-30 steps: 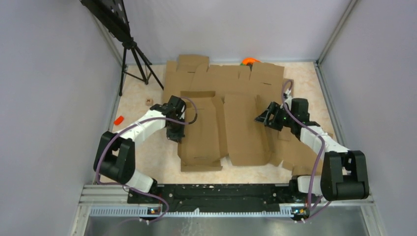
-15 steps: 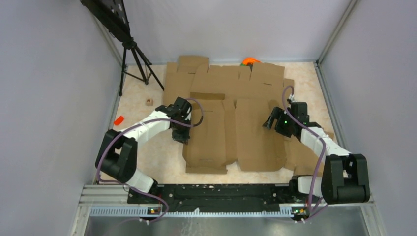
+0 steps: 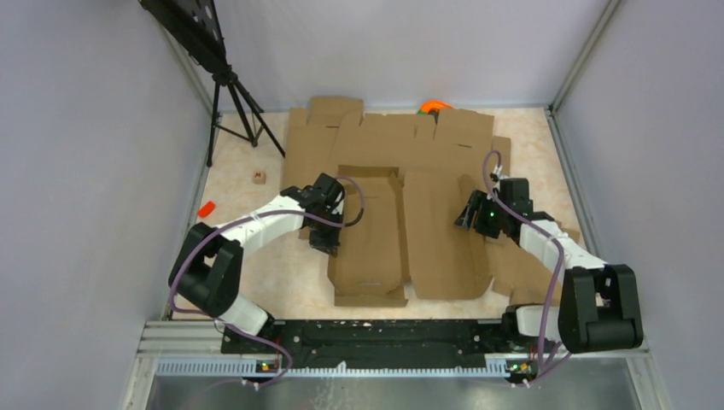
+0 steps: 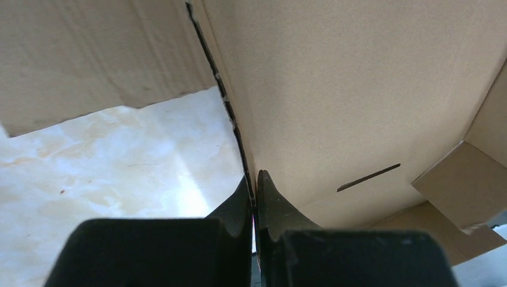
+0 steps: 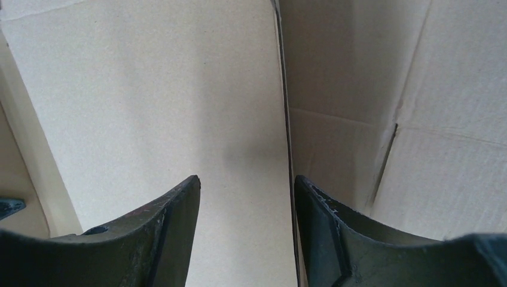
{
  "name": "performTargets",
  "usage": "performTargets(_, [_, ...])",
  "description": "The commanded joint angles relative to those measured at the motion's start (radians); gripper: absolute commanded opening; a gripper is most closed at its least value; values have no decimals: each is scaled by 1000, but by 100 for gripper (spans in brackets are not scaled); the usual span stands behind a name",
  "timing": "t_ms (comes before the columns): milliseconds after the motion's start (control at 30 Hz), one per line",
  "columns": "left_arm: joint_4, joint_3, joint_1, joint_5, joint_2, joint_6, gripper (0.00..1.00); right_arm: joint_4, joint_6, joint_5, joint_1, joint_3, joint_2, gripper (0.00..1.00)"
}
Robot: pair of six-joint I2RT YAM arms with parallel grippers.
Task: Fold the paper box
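Grey walls [image 3: 102, 171] close in a pale, marbled desk [image 3: 282, 273], and my two arms reach out over it from the near edge. At the middle of the desk, between my arms, lies the paper box [image 3: 367, 248], a brown cardboard piece opened out with long creased panels running away from me. Its far end overlaps the wider cardboard blanks [image 3: 393, 137] spread across the back.

My left pincer [image 3: 329, 243] sits at the box's left edge. In the left wrist view its fingers are pressed together on that thin edge, so I have the cardboard pinched. The panel beyond shows a short slit, and a folded flap stands up at the right.

My right pincer [image 3: 468, 218] is at the right side of the cardboard, its fingers well apart. In the right wrist view a panel's edge runs between them, close to the right-hand finger [image 5: 335, 221], and nothing is gripped.

A black tripod [image 3: 235, 102] stands at the far left corner. A small wooden block [image 3: 259, 178] and a red piece [image 3: 206, 207] lie on the desk to the left. An orange object [image 3: 434, 106] peeks out behind the blanks.
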Motion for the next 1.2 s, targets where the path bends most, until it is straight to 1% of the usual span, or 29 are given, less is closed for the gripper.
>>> performTargets(0, [128, -14, -57, 155, -10, -16, 0, -28, -4, -62, 53, 7, -58, 59])
performTargets(100, [156, -19, -88, 177, 2, -26, 0, -44, 1, -35, 83, -9, -71, 63])
performTargets(267, [153, -8, -106, 159, 42, -40, 0, -71, 32, 86, 102, -16, -84, 81])
performTargets(400, [154, -8, -111, 153, 41, -48, 0, -102, 45, 203, 114, 3, -80, 84])
performTargets(467, [155, -7, -113, 150, 38, -50, 0, -118, 46, 265, 143, 17, -69, 85])
performTargets(567, [158, -7, -115, 148, 39, -51, 0, -165, 56, 401, 204, 56, -28, 87])
performTargets(633, [157, -8, -115, 143, 42, -52, 0, -214, 68, 561, 260, 96, 1, 92])
performTargets(667, [154, -8, -115, 139, 41, -53, 0, -233, 69, 601, 280, 116, 17, 93])
performTargets(800, [125, 3, -115, 101, 44, -48, 1, -262, 79, 639, 293, 161, 39, 94])
performTargets(1000, [94, 16, -116, 72, 43, -41, 1, -300, 50, 725, 293, 207, -25, 95])
performTargets(1167, [101, 14, -115, 74, 49, -46, 2, -347, 37, 724, 293, 256, -22, 98])
